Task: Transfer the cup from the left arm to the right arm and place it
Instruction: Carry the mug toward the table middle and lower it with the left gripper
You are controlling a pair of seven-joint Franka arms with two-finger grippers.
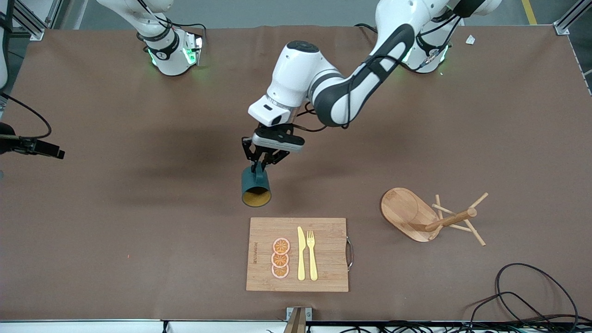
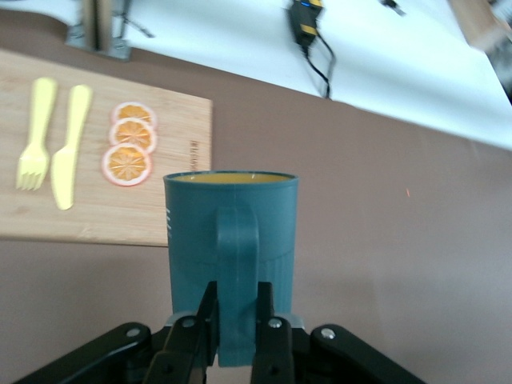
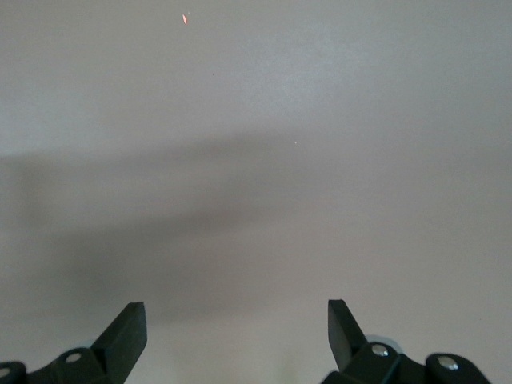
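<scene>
The dark teal cup (image 1: pixel 255 188) hangs with its ochre-yellow mouth turned toward the front camera, over the bare table by the wooden cutting board's edge. My left gripper (image 1: pixel 260 167) is shut on the cup's handle (image 2: pixel 237 264), one finger on each side of it. In the left wrist view the cup (image 2: pixel 232 240) fills the middle, with my fingers (image 2: pixel 196 332) at its base. My right gripper (image 3: pixel 237 320) is open and empty over bare brown table at the right arm's end, and that arm is moving.
The cutting board (image 1: pixel 323 259) holds three orange slices (image 1: pixel 280 258), a yellow knife (image 1: pixel 301 253) and a fork (image 1: pixel 312 254). A wooden mug tree (image 1: pixel 425 215) lies tipped over toward the left arm's end. Black cables (image 1: pixel 532 296) lie at that front corner.
</scene>
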